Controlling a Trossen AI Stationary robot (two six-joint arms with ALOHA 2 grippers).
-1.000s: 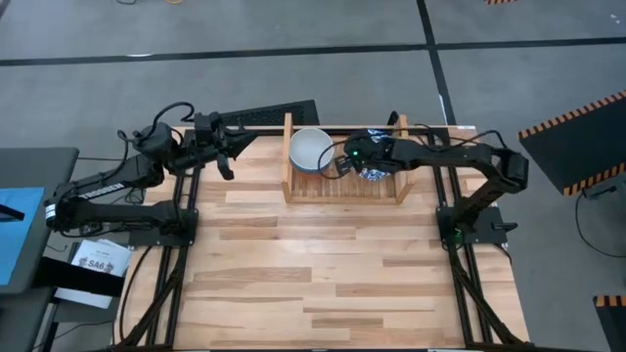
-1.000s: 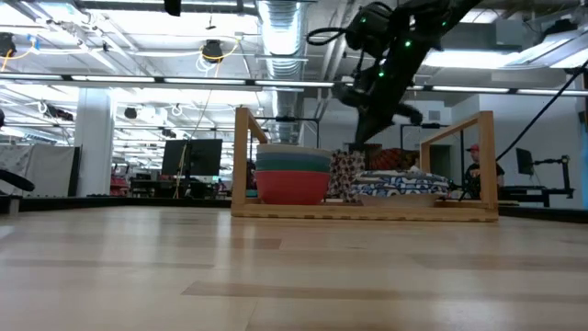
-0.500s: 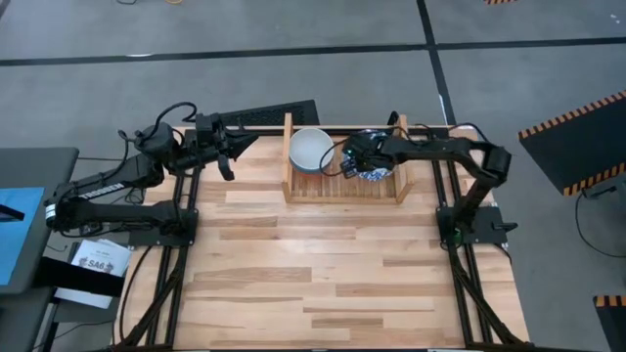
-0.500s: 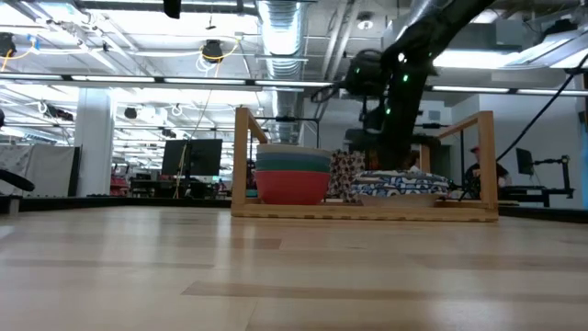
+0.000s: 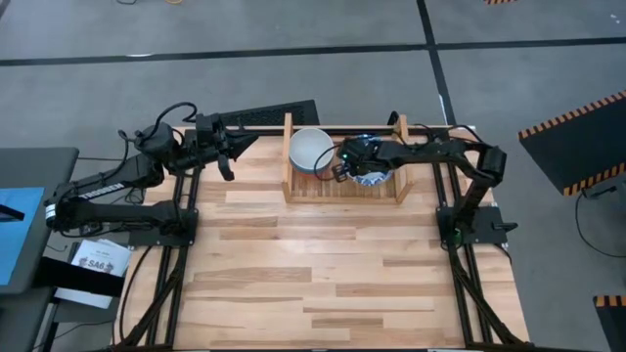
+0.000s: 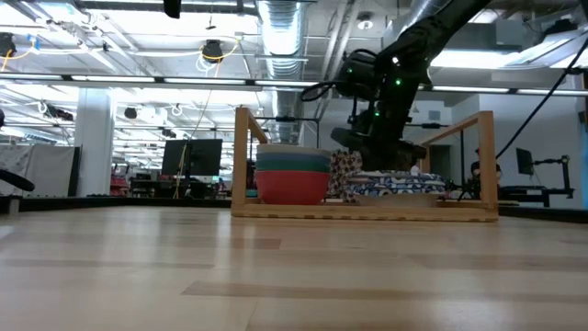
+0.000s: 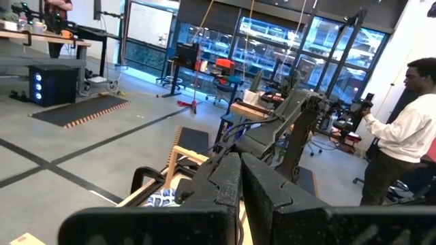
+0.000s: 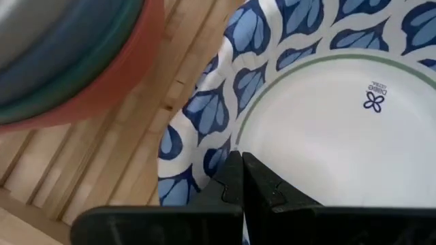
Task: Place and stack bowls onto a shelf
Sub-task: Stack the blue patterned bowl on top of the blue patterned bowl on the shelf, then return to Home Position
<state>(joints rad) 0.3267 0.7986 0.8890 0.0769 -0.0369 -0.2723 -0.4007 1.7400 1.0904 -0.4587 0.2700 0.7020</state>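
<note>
Right gripper [image 5: 341, 167]: you will find it inside the shelf [image 5: 344, 192], fingers pressed together and holding nothing; in the right wrist view the closed tips [image 8: 235, 178] sit over the near edge of the patterned bowl [image 8: 327, 109]
Patterned bowl position: right half of the shelf, in the high view at about 3 o'clock from the gripper tips and just beside them; part of it is hidden under the arm
Patterned stack: in the low view the blue-and-white bowls [image 6: 397, 185] lie low on the slats, with bare slats between the two piles
Plain stack: red bowl [image 6: 290, 186] at the bottom, green and blue above it, off-white bowl [image 5: 311, 150] on top; it fills the left half of the shelf, at about 10 o'clock from the right gripper in the high view
Key relation: the gripper sits in the gap between the two stacks, nearer the patterned one; treat any push toward 3 o'clock as acting on the patterned stack
Nearer arm: right arm, by a wide margin
Left gripper [image 5: 224, 156]: fingers together, empty, waiting off the left end of the shelf at about 9 o'clock from it
Judgement: all bowls seem to be on the shelf; none appears to need settling
</note>
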